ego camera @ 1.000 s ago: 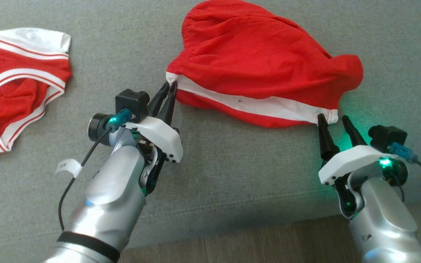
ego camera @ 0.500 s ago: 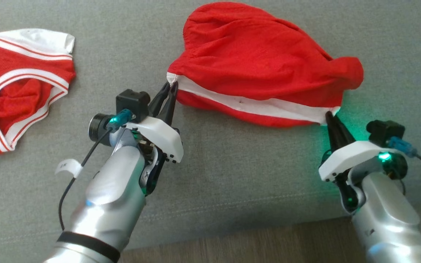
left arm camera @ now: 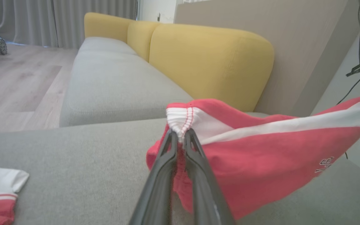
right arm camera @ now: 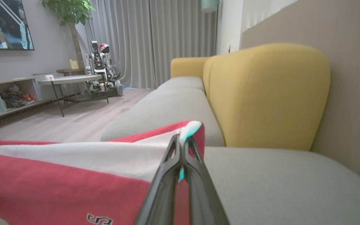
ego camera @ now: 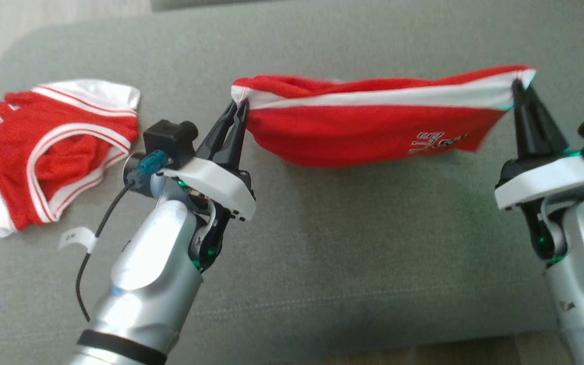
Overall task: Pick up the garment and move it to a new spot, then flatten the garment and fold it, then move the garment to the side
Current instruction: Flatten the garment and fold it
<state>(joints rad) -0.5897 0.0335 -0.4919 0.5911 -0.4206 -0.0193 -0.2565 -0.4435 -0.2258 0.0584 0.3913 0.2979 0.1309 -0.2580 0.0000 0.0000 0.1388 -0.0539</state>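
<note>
Hanging taut | red garment (ego camera: pixel 363 134) | white gathered band (ego camera: pixel 373 96) | grey woven sofa (ego camera: pixel 322 243)

The carrying surface is a grey fabric sofa seat (ego camera: pixel 322 263), spanning most of the head view, with one stitched seam running across the lower part of the frame. A crumpled red jersey with white striped trim (ego camera: pixel 53 152) lies directly on the seat at the left of the frame, near the rounded cushion corner.

We log a home living room: one grey-and-yellow sofa (right arm camera: pixel 261 93), floor-length curtains (right arm camera: pixel 173 40), one leafy plant (right arm camera: pixel 70 12), one round table (right arm camera: pixel 70 79), wooden flooring (right arm camera: pixel 83 122).
</note>
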